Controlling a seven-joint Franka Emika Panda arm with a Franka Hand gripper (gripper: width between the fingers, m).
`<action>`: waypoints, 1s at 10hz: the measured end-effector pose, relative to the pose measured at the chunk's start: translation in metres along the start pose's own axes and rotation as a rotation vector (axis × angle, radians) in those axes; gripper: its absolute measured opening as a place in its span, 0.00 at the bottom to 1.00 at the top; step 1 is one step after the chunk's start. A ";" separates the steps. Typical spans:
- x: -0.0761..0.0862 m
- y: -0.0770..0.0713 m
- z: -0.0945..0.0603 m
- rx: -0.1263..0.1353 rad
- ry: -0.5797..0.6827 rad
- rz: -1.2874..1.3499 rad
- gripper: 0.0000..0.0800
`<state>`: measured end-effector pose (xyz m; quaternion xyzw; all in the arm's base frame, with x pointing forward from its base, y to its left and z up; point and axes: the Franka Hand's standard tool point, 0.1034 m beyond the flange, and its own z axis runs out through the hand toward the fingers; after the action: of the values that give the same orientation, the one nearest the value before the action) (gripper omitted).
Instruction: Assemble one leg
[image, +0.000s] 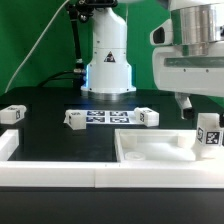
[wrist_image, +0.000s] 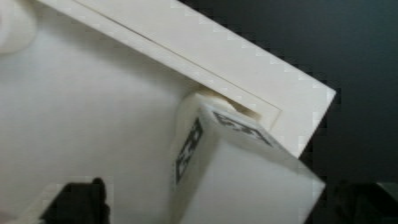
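One leg (image: 208, 133), a small white block with a black-and-white tag, stands upright at the corner of the big white slab (image: 150, 150) on the exterior view's right. In the wrist view this leg (wrist_image: 231, 165) sits with its end at the slab's corner recess (wrist_image: 240, 105). My gripper (image: 197, 104) hovers just above it. In the wrist view my gripper (wrist_image: 217, 205) straddles the leg with its dark fingertips (wrist_image: 75, 200) spread wider than the block. One finger stands clearly apart from it.
Three more legs lie on the black table: one at the exterior view's left (image: 12, 115), one left of the marker board (image: 75, 119) and one right of it (image: 148, 117). The marker board (image: 108, 117) lies before the robot base (image: 108, 70). A white rim (image: 60, 175) borders the front.
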<state>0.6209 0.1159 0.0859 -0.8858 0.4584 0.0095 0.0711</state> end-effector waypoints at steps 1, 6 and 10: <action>-0.001 -0.001 -0.001 -0.020 -0.001 -0.142 0.81; 0.008 -0.002 0.008 -0.095 -0.016 -0.841 0.81; 0.010 0.002 0.013 -0.063 0.046 -0.930 0.66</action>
<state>0.6258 0.1080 0.0724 -0.9990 0.0138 -0.0294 0.0308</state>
